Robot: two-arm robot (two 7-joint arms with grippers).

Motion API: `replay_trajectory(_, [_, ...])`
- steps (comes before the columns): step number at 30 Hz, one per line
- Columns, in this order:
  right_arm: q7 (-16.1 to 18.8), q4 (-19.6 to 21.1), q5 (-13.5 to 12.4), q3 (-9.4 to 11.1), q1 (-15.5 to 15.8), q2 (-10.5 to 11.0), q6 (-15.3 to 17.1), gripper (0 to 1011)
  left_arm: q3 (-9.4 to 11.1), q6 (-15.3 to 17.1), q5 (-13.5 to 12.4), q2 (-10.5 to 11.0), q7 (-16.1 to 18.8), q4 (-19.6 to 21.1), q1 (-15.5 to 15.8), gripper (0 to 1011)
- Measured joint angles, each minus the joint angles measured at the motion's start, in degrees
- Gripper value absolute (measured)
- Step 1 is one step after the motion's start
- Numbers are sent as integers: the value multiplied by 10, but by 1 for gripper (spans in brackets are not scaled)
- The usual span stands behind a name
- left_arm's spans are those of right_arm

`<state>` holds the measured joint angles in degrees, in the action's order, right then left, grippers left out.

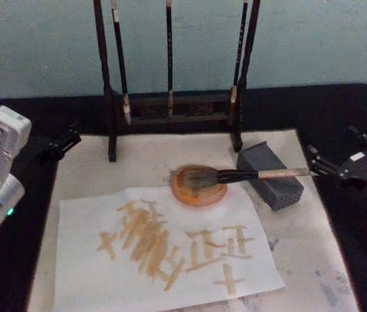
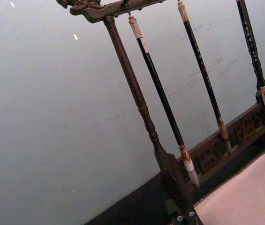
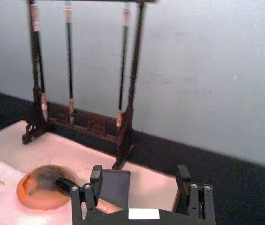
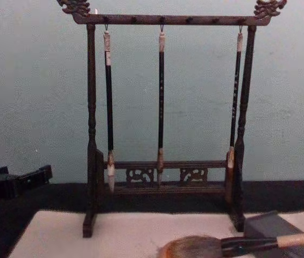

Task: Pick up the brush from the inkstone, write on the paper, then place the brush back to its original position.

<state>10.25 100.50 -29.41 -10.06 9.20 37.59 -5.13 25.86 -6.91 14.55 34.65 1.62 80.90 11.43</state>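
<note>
My left gripper: parked at the far left, off the mat's edge; its fingers are parted.

Paper: flat on the near side of the mat, bearing tan brush marks.

Rack: far centre, three thin brushes hanging.

Inkstone: round, orange-brown, at the paper's far edge.

Brush: lying level, bristles on the inkstone, handle across the grey block, pointing right.

My right gripper: at the right, just beyond the handle's end, fingers spread, pinching nothing.
</note>
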Motion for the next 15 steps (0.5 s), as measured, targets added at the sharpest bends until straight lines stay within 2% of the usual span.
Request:
replay_trajectory(3, [-16,15,41,-4,11,3,-14,1006,0,0,0,0,0,0,0,1002])
replay_trajectory(4, [-26,24,68,-7,19,4,-22,1006,0,0,0,0,0,0,0,1002])
replay_trajectory(5, [-30,27,78,-8,21,5,-26,1006,0,0,0,0,0,0,0,1002])
replay_trajectory(6, [-35,34,98,-10,27,5,-33,1006,0,0,0,0,0,0,0,1002])
replay_trajectory(8, [-39,39,115,-13,32,5,-39,1006,0,0,0,0,0,0,0,1002])
replay_trajectory(12, [-50,51,166,-22,46,3,-59,1008,0,0,0,0,0,0,0,1000])
replay_trajectory(15, [-58,53,191,-27,51,0,-68,1006,0,0,0,0,0,0,0,1002])
